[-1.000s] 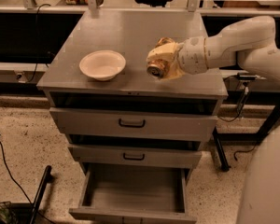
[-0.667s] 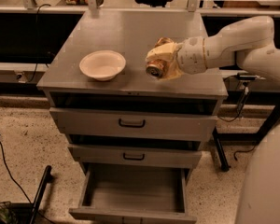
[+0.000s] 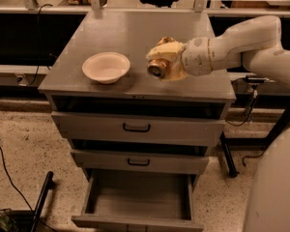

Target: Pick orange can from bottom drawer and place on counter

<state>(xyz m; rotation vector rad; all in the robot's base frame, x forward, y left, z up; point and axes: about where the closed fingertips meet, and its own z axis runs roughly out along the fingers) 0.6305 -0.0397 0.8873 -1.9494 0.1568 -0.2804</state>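
My gripper (image 3: 160, 64) has yellowish fingers and is opening around the orange can (image 3: 157, 69). The can lies sideways in the fingers, its silver end facing the camera, just above the counter (image 3: 135, 28) near the cabinet's front right. The white arm reaches in from the right. The bottom drawer (image 3: 137, 199) is pulled open and its grey inside shows nothing in it.
A cream bowl (image 3: 106, 66) stands on the counter's front left, beside the gripper. The two upper drawers (image 3: 135, 127) with black handles are shut. A black cable and a dark pole lie on the speckled floor at the left. Dark shelving runs behind the cabinet.
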